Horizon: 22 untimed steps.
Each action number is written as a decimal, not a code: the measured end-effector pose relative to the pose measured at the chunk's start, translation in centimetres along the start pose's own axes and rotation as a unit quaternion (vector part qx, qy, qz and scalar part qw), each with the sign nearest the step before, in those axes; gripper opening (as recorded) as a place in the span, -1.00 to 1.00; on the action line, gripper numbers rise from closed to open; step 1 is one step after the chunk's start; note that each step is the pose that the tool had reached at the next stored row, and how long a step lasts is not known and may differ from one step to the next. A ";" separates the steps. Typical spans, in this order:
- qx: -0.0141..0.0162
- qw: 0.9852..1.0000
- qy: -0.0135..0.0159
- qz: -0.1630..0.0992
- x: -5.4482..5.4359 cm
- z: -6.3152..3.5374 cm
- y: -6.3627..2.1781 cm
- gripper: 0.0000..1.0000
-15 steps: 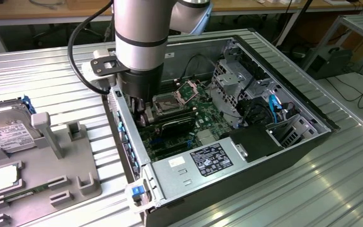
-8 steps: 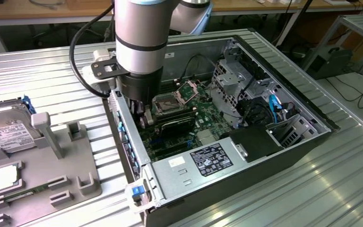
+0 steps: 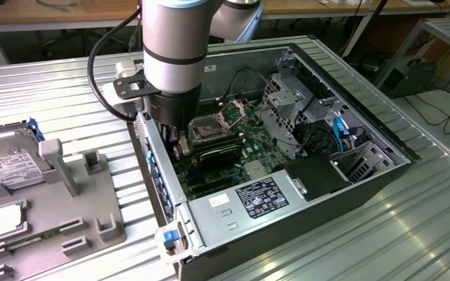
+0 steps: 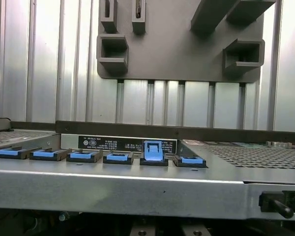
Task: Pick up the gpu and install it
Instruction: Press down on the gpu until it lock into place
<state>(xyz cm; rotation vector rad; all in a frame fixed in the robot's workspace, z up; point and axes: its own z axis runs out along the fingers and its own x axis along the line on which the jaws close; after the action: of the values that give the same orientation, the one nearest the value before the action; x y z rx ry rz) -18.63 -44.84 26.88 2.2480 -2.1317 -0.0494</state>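
The robot arm reaches down from the top centre of the exterior view into the open computer case, which lies on its side across the middle and right of the frame on a ribbed metal table. Its gripper sits low inside the case, just beside the case's rear wall at centre left, with the jaws closed together. Directly under and beside the fingertips a dark flat card, the gpu, lies across the green motherboard, just below the processor socket; the fingers are not pinching the card; whether they are touching it cannot be told. In the lower centre of the frame is the power supply with its black label. At the left of the frame a grey parts holder stands on the table, with a silver hard drive at its upper left and a narrow green memory stick near the lower left. In the wrist view the same grey holder occupies the upper part of the frame, and a row of blue slot clips runs along the case's rear edge across the lower middle.
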 end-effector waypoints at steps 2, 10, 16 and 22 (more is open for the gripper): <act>0.000 1.000 0.000 0.000 0.0 -0.20 -0.01 -0.79; 0.001 1.000 -0.001 0.000 0.0 -2.18 0.11 -0.79; 0.001 1.000 0.001 0.000 -0.2 -2.53 0.00 -0.79; 0.000 1.000 0.003 0.000 -0.5 -3.02 -0.57 -0.79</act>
<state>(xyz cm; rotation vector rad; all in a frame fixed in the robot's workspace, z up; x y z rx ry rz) -17.92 -44.31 29.87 2.2457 -2.1300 -0.0424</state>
